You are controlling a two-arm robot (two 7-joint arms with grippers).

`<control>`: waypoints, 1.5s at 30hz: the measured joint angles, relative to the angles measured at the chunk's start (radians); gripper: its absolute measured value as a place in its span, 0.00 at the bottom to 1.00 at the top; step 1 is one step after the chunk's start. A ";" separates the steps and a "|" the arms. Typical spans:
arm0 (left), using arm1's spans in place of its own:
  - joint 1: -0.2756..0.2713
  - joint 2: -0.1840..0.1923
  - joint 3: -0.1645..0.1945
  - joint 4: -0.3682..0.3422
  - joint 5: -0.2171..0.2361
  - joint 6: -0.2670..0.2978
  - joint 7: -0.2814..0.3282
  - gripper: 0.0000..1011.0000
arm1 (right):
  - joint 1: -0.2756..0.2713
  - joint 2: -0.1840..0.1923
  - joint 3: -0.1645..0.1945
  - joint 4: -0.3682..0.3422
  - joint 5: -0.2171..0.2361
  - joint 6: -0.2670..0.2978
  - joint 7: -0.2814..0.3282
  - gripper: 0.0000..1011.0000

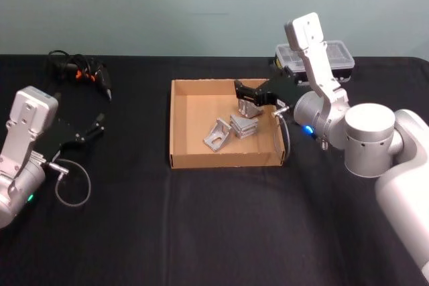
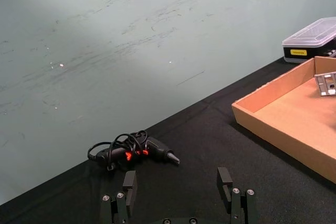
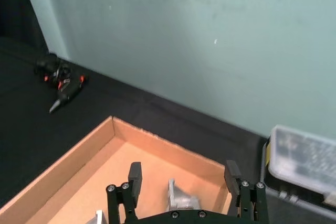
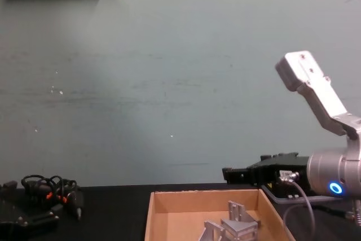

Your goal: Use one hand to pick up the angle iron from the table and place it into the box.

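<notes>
The tan box (image 1: 179,122) sits mid-table on the black table (image 1: 221,226). Silver angle irons lie inside it: one (image 1: 218,136) near the middle, one (image 1: 244,126) beside it, and one (image 1: 249,107) by the far right wall. My right gripper (image 1: 241,92) hovers over that far right part, open, with nothing between its fingers. In the right wrist view the gripper (image 3: 182,172) is above an angle iron (image 3: 181,199). The chest view shows it (image 4: 228,173) just above the box (image 4: 169,204). My left gripper (image 1: 99,120) rests open at the left, also seen open in the left wrist view (image 2: 177,179).
A clear-lidded organiser case (image 1: 328,58) stands behind the right arm at the back right. A bundle of black cables with orange marks (image 1: 79,70) lies at the back left. The table in front of the box is bare black cloth.
</notes>
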 joint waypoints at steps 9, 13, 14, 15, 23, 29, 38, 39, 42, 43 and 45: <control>0.000 0.000 0.000 0.000 0.000 0.000 0.000 0.99 | -0.099 0.034 0.015 -0.131 -0.064 -0.114 -0.044 0.99; 0.000 0.000 0.000 0.000 0.000 0.000 0.000 0.99 | -0.141 0.059 0.015 -0.187 -0.101 -0.160 -0.057 0.99; 0.000 0.000 0.000 0.000 0.000 0.000 0.000 0.99 | -0.150 0.064 0.015 -0.199 -0.109 -0.168 -0.059 0.99; 0.000 0.000 0.000 0.000 0.000 0.000 0.000 0.99 | -0.167 0.074 0.015 -0.220 -0.122 -0.181 -0.064 0.99; 0.000 0.000 0.000 0.000 0.000 0.000 0.000 0.99 | -0.253 0.123 0.036 -0.318 -0.170 -0.239 -0.073 0.99; 0.000 0.000 0.000 0.000 0.000 0.000 0.000 0.99 | -0.299 0.134 0.067 -0.346 -0.175 -0.261 -0.075 0.99; 0.000 0.000 0.000 0.000 0.000 0.000 0.000 0.99 | -0.309 0.135 0.077 -0.345 -0.177 -0.271 -0.074 0.99; 0.000 0.000 0.000 0.000 0.000 0.000 0.000 0.99 | -0.309 0.135 0.077 -0.345 -0.176 -0.270 -0.074 0.99; 0.000 0.000 0.000 0.000 0.000 0.000 0.000 0.99 | -0.307 0.134 0.075 -0.344 -0.176 -0.270 -0.073 0.99; 0.000 0.000 0.000 0.000 0.000 0.000 0.000 0.99 | -0.307 0.134 0.075 -0.344 -0.176 -0.270 -0.073 0.99; 0.000 0.000 0.000 0.000 0.000 0.000 0.000 0.99 | -0.306 0.134 0.075 -0.344 -0.176 -0.270 -0.073 0.99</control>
